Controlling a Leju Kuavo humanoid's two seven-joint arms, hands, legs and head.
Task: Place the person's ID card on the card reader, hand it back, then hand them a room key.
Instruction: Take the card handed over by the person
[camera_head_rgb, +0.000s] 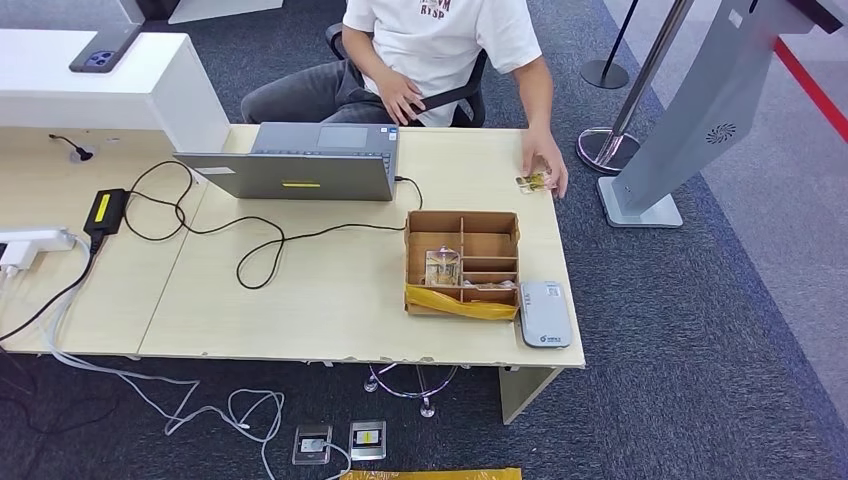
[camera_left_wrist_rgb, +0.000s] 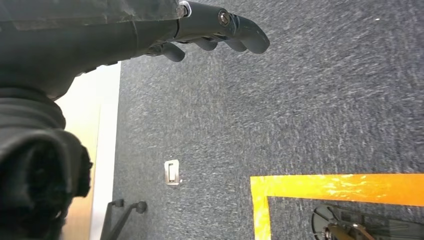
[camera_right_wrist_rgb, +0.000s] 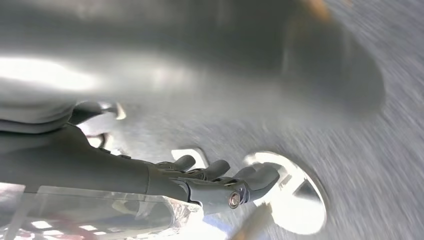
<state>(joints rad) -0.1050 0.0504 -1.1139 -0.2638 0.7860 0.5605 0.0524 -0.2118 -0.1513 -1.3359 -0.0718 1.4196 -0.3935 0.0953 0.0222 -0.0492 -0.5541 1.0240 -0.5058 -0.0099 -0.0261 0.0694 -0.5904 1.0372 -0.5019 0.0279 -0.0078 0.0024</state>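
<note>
Dark blue-grey carpet (camera_head_rgb: 700, 300) is laid throughout. A light wooden desk (camera_head_rgb: 300, 290) is set on it, with a white counter (camera_head_rgb: 110, 85) adjoining. Orange tape (camera_left_wrist_rgb: 340, 187) is seen on the floor.

Right hand (camera_right_wrist_rgb: 210, 182) hangs over blurred grey carpet (camera_right_wrist_rgb: 370, 165), fingers (camera_right_wrist_rgb: 260, 176) loosely extended and apart, holding nothing. A round shiny metal base (camera_right_wrist_rgb: 295, 200) lies on the carpet just beyond the fingers. Heavy motion blur.

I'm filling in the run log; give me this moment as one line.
stage: not started | ID card: on desk under person's hand | card reader: bare | left hand: holds nothing | right hand: holds nothing
</note>
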